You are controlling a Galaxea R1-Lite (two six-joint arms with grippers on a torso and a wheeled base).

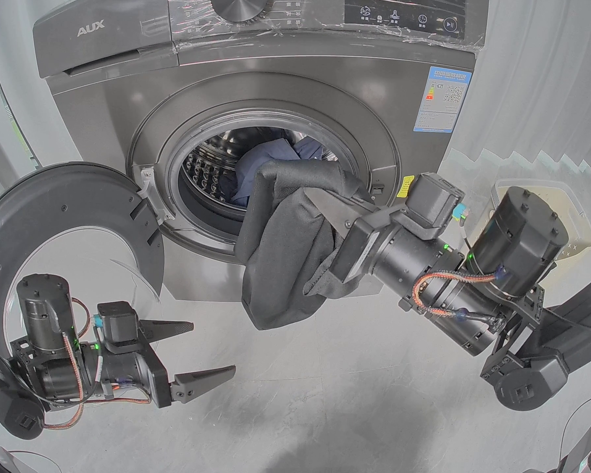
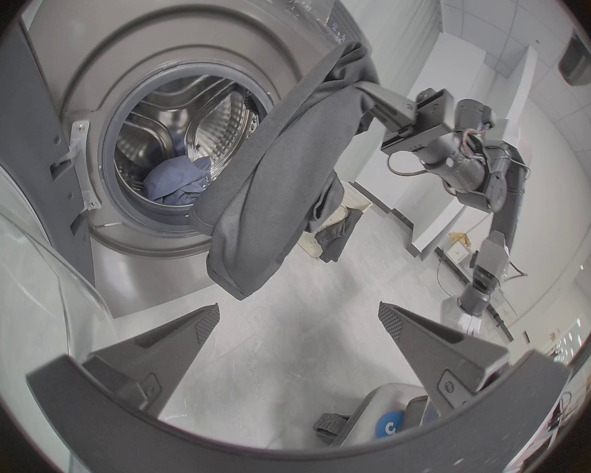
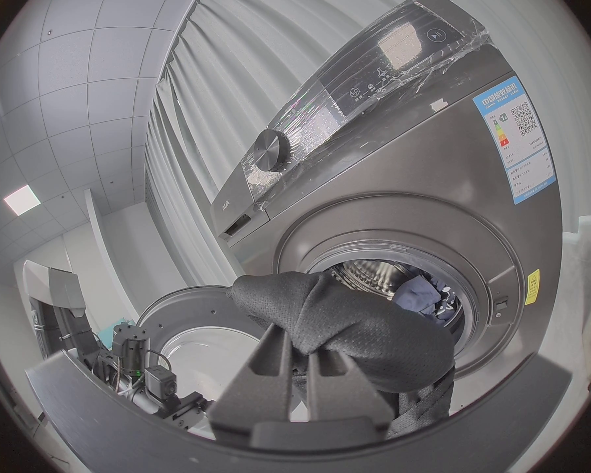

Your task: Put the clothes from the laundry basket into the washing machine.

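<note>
A dark grey garment (image 1: 282, 257) hangs in front of the washing machine's (image 1: 322, 87) round opening, its top fold level with the rim. My right gripper (image 1: 315, 202) is shut on that fold, and the rest drapes down toward the floor. The same grip shows close up in the right wrist view, with the fingers (image 3: 276, 369) pinched on the cloth (image 3: 354, 323). Blue clothes (image 1: 262, 159) lie inside the drum. My left gripper (image 1: 210, 349) stands open and holds nothing, low at the left above the floor. The laundry basket (image 1: 574, 231) sits at the right, behind my right arm.
The machine's door (image 1: 65, 205) is swung fully open to the left, just above my left arm. Grey floor (image 1: 322, 389) lies bare in front of the machine. A curtain (image 1: 545, 54) hangs behind and to the right.
</note>
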